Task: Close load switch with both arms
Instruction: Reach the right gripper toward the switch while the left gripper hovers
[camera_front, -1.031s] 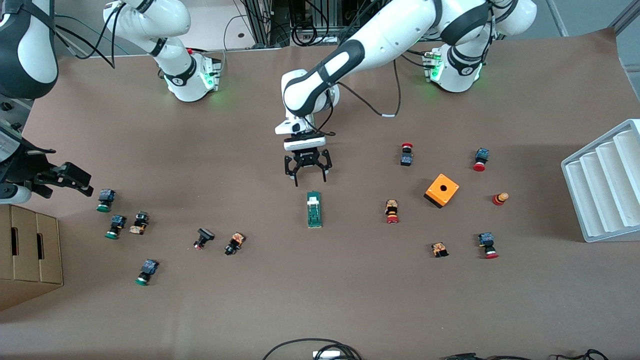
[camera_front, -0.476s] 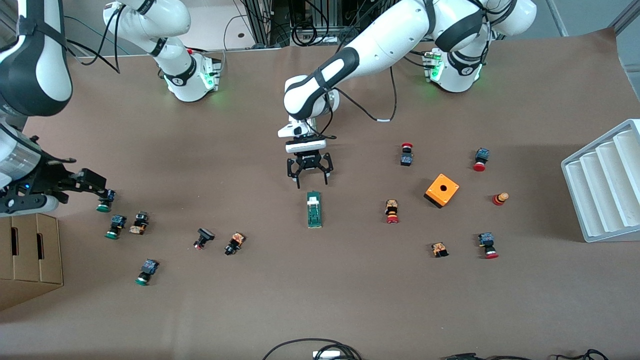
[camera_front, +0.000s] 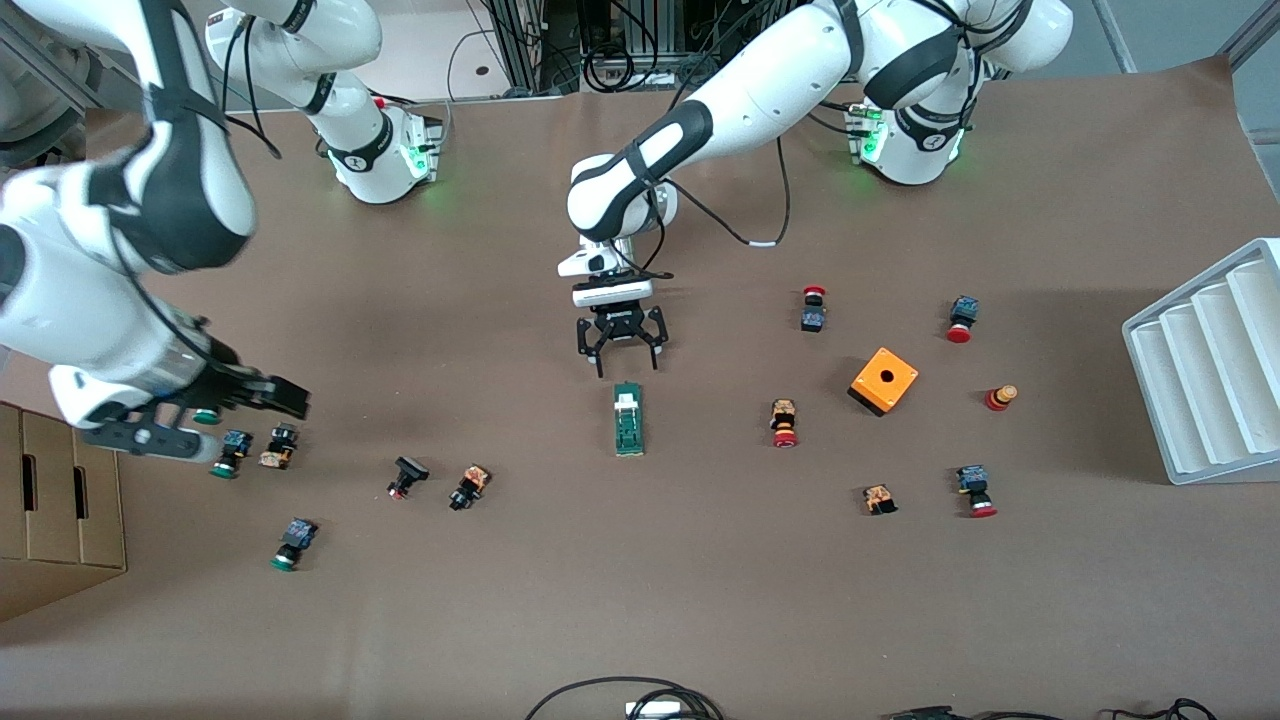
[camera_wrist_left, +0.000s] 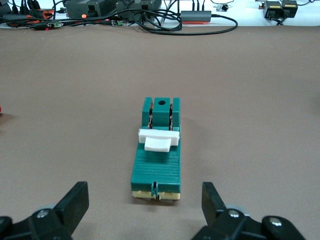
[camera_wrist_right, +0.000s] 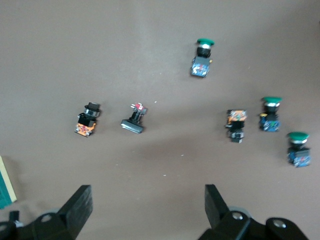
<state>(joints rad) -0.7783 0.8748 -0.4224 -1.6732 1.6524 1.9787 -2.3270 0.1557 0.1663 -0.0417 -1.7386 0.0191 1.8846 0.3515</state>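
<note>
Front view: the load switch (camera_front: 628, 419), a slim green bar with a small white block (camera_front: 626, 401) near its upper end, lies flat on the brown counter (camera_front: 700, 600) just below the middle of the frame. The left hand (camera_front: 620, 350) hangs directly above it in the picture, pointing down at the switch's upper end, its two black fingers spread apart and holding nothing. The left arm (camera_front: 720, 110) slants down to it from the upper right of the frame.

The right hand (camera_front: 250, 400) is at the left edge of the frame, over a cluster of green-capped push buttons (camera_front: 232, 452), well apart from the switch. The right arm (camera_front: 120, 240) sweeps in large from the upper left corner.

In the left wrist view the switch (camera_wrist_left: 157, 150) sits in the centre of the frame, with the open fingers (camera_wrist_left: 75, 200) at the bottom edge on either side of its near end, not touching it. The white block (camera_wrist_left: 159, 140) lies across the bar's middle.

In the right wrist view the fingers (camera_wrist_right: 80, 202) stand wide apart at the bottom of the frame, empty, above bare counter, with push buttons (camera_wrist_right: 201, 58) scattered across the middle.

An orange box (camera_front: 883, 380) with a hole rests right of centre in the front view, red-capped buttons (camera_front: 784, 424) around it.
</note>
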